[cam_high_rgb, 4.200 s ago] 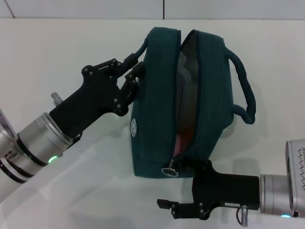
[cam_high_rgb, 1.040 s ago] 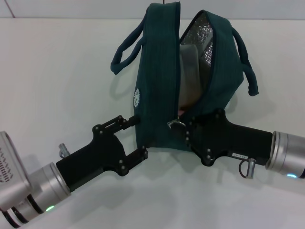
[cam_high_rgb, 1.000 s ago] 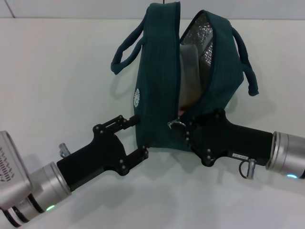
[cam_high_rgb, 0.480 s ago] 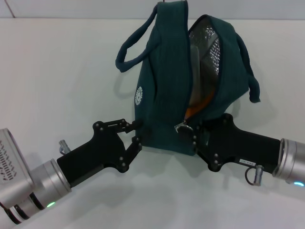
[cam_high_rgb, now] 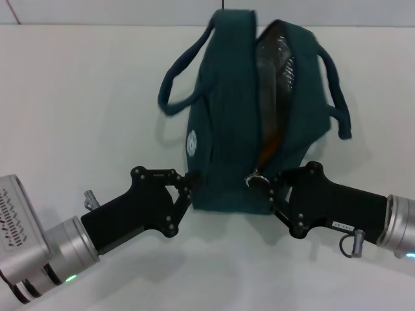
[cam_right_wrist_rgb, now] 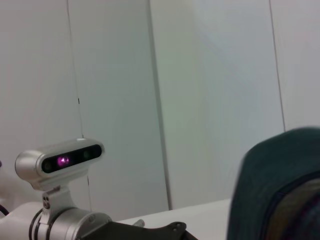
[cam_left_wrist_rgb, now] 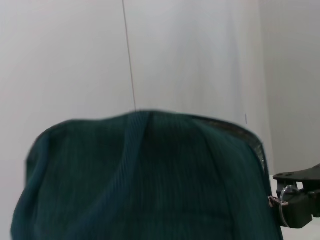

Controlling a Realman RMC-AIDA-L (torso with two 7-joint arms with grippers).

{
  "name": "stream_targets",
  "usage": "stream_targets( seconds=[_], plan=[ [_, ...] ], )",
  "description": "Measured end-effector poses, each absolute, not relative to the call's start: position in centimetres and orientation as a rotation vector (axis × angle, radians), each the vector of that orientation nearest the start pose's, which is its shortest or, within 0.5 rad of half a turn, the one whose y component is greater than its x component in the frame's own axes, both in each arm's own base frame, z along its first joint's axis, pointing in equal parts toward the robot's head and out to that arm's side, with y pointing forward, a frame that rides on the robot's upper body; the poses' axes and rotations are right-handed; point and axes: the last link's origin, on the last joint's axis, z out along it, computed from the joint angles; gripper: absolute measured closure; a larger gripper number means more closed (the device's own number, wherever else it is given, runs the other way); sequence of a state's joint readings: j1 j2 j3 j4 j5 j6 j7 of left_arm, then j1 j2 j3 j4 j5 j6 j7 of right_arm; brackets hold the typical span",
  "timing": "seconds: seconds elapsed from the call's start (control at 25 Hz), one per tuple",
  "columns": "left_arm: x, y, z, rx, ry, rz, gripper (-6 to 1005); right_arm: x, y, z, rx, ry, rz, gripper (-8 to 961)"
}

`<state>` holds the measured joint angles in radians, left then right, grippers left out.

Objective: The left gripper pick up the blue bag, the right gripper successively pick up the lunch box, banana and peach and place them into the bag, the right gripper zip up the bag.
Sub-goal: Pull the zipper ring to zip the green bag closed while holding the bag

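White counter [cam_high_rgb: 78, 97] carries the blue bag [cam_high_rgb: 227, 129], standing upright near the middle with its zip gaping and something orange showing inside. The left end effector [cam_high_rgb: 188, 188] is clamped on the bag's near lower corner; a second ago its fingers were spread beside it. The right end effector [cam_high_rgb: 267, 189] pinches the zip pull [cam_high_rgb: 253, 179] at the bag's near end, which sits higher than before

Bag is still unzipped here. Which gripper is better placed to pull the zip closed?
Right. The right gripper sits at the zipper pull on the near end of the blue bag, while the left gripper is at the bag's near left corner.
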<state>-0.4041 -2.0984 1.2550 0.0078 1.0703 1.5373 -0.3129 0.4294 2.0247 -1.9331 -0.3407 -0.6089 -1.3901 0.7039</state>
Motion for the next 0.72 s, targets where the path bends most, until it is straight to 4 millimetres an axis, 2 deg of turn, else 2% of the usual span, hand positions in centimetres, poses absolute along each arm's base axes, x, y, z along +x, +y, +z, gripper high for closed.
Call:
stream_targets(
  seconds=[0.28,0.48,0.6,0.72],
  plan=[
    [-28.9,23.6,-8.1,-2.394,-0.122,-0.89,967,24.1,27.1,-7.9,-2.639,0.264,1.073,939],
    [-29.4,23.1,-8.0,-2.391,-0.138,-0.877,908,24.0,27.2,-7.9,-2.64,0.258,1.072,939],
    [-29.5,22.9,-8.2,-2.403,-0.148,-0.874,671,23.8,27.4,-7.9,-2.645,0.247,1.073,939],
    [-29.5,22.6,-8.4,-2.416,-0.16,-0.874,550,23.7,27.5,-7.9,-2.649,0.238,1.07,939]
  ],
)
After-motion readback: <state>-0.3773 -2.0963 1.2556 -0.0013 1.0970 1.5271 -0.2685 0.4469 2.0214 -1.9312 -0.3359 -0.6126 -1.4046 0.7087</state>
